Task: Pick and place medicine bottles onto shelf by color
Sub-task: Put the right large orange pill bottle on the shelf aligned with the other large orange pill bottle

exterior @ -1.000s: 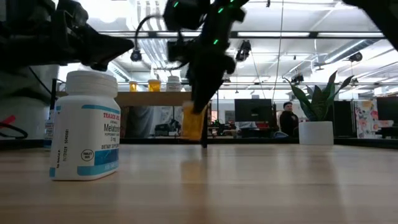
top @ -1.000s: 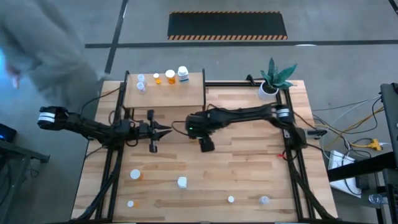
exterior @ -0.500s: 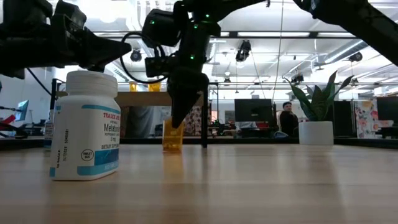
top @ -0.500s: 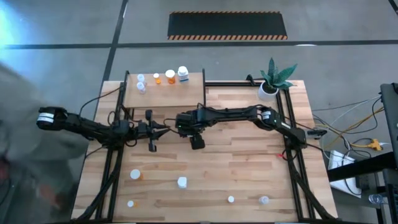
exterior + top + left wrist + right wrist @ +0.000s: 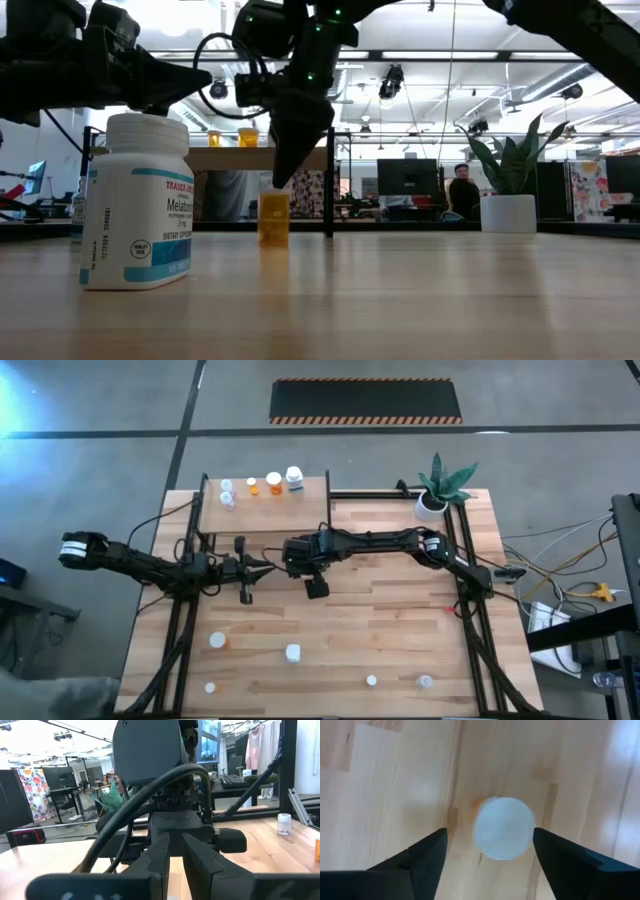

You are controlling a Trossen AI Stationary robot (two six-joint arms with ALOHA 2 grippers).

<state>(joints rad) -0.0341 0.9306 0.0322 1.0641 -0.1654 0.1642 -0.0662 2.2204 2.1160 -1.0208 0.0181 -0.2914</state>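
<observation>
An orange medicine bottle with a white cap stands upright on its base on the tabletop, near the middle. My right gripper hangs just above it, pointing down and open. In the right wrist view the cap shows between the two fingers of my right gripper, with a gap on each side. My left gripper is shut and empty, level, just left of the bottle. The shelf at the far left holds several bottles, among them two orange ones.
Loose bottles stand near the table's front: an orange one, a white one that looms large in the low view, and small ones. A potted plant stands at the far right.
My right gripper has carried the orange bottle toward the table's left and down, set it upright on the tabletop, let go and risen just above the cap.
</observation>
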